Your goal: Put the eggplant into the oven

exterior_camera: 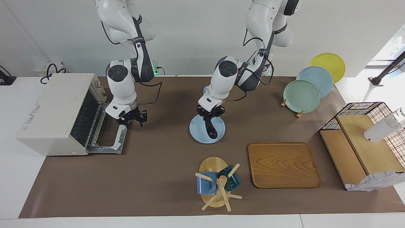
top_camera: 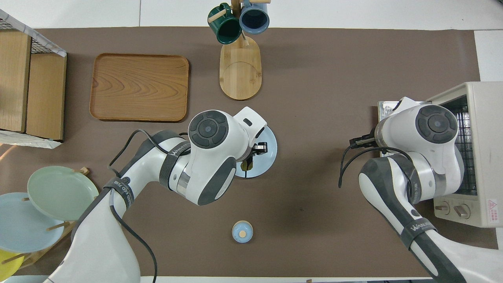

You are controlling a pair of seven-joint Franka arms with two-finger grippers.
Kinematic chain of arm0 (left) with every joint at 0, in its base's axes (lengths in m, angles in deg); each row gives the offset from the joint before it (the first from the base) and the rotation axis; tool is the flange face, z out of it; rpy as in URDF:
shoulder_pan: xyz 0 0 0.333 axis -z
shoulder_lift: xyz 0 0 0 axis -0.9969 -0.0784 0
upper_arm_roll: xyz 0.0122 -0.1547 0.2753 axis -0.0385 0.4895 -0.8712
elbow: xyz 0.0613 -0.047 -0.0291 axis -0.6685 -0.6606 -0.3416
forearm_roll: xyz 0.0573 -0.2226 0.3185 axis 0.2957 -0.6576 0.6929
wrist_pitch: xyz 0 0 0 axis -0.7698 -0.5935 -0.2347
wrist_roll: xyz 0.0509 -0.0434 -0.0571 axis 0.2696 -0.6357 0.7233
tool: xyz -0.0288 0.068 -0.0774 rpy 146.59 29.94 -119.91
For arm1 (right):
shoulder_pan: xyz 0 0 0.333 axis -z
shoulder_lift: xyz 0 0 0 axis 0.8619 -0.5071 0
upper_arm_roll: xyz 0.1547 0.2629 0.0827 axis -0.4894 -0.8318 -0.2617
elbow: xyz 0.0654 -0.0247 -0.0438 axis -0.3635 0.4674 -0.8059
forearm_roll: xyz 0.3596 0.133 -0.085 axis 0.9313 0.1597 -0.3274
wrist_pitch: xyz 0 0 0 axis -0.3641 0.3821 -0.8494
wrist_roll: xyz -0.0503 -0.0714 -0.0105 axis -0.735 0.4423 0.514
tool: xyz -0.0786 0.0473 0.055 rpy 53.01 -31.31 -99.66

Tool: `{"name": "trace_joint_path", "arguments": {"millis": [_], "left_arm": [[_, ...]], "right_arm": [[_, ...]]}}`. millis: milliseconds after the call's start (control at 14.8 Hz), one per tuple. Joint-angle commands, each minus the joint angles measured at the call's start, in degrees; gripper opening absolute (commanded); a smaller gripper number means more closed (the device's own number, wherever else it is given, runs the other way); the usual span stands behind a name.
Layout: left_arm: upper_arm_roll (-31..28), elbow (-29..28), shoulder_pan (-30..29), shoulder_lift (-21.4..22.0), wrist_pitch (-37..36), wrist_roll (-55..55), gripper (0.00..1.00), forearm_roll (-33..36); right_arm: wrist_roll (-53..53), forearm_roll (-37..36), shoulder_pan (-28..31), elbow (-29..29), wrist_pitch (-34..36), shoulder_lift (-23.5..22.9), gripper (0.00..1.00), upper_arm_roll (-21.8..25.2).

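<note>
The eggplant [exterior_camera: 211, 129] is dark and slim and hangs stem-up from my left gripper [exterior_camera: 209, 119], which is shut on its upper end. Its lower tip is at or just above a light blue plate [exterior_camera: 196, 130] in the middle of the table. In the overhead view my left arm hides most of the eggplant [top_camera: 247, 164], and the plate [top_camera: 270, 152] shows beside the gripper [top_camera: 257, 149]. The cream-white oven [exterior_camera: 52, 110] stands at the right arm's end with its door [exterior_camera: 109, 142] dropped open. My right gripper [exterior_camera: 133, 121] is open and empty just past the door's outer edge. The oven also shows in the overhead view [top_camera: 481, 118].
A wooden tray [exterior_camera: 283, 164] and a mug rack [exterior_camera: 215, 186] with two mugs lie farther from the robots than the plate. A rack of plates [exterior_camera: 302, 95] and a wire-and-wood shelf [exterior_camera: 364, 145] stand toward the left arm's end. A small blue lidded jar [top_camera: 242, 231] sits nearer to the robots.
</note>
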Motion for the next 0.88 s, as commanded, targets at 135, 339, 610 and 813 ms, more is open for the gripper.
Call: {"name": "trace_joint_path", "arguments": {"millis": [135, 339, 610, 813], "left_arm": [[-1.1, -2.0, 1.6, -0.5, 3.4, -0.4, 0.00, -1.2], [-1.1, -2.2, 1.5, -0.5, 2.8, -0.8, 0.57, -1.2], [-1.4, -1.5, -1.4, 2.3, -1.9, -1.7, 1.00, -1.2], [-1.5, -0.1, -8.0, 6.2, -8.2, -5.9, 1.00, -1.1]], "right_arm": [[-1.3, 8.0, -1.2, -5.2, 5.7, -0.2, 1.00, -0.3], [1.0, 11.6, -3.5, -10.4, 11.1, -1.7, 1.00, -0.3], [2.1, 11.9, -7.3, -10.5, 9.2, -1.9, 1.00, -0.5], [6.4, 11.9, -12.1, -10.5, 5.5, -2.3, 1.00, -0.6]]}}
